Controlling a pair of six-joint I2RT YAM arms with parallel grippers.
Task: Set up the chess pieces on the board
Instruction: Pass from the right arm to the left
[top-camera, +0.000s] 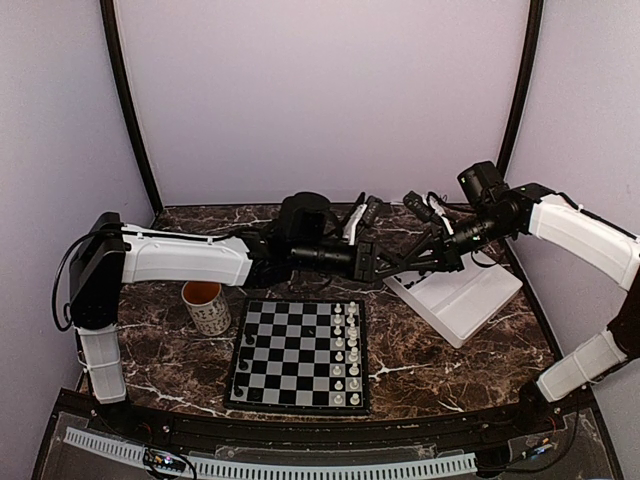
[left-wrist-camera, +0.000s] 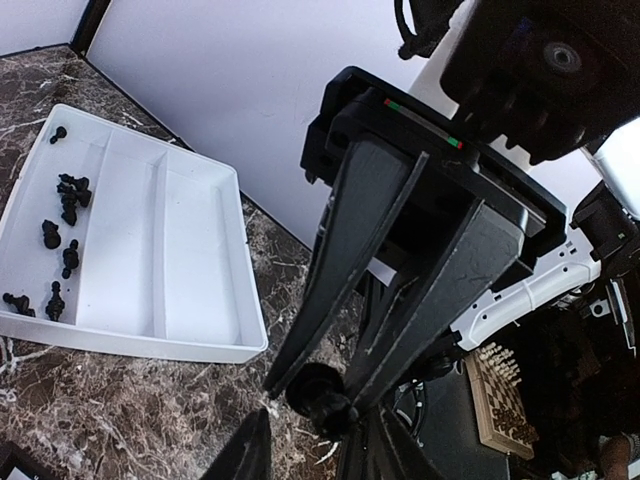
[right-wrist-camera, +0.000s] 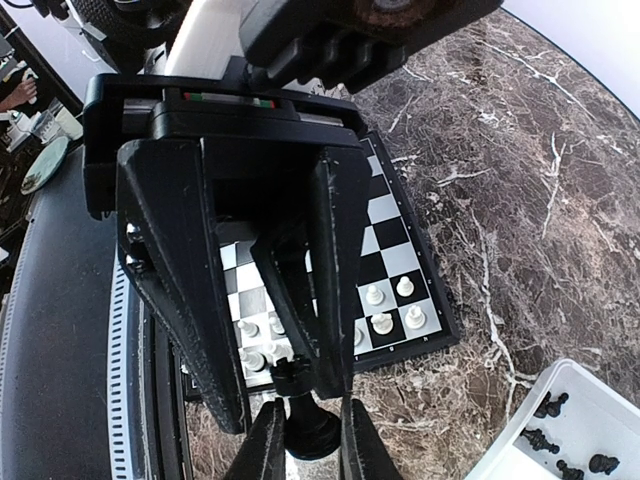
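Observation:
My right gripper (right-wrist-camera: 305, 432) is shut on the base of a black chess piece (right-wrist-camera: 310, 420) and holds it in the air behind the board (top-camera: 300, 408). My left gripper (left-wrist-camera: 315, 445) faces it, tip to tip, with jaws apart on either side of the same piece (left-wrist-camera: 322, 395). The two grippers meet above the table's middle in the top view (top-camera: 368, 265). The board carries white figures (top-camera: 345, 350) in its right two columns and a few black pieces (top-camera: 241, 365) at its left edge. More black pieces (left-wrist-camera: 68, 200) lie in the white tray (left-wrist-camera: 200, 250).
The white tray (top-camera: 460, 300) sits right of the board, under the right arm. A mug (top-camera: 207, 305) with orange inside stands left of the board, under the left arm. Dark marble tabletop lies all around, and curtain walls close in the back and sides.

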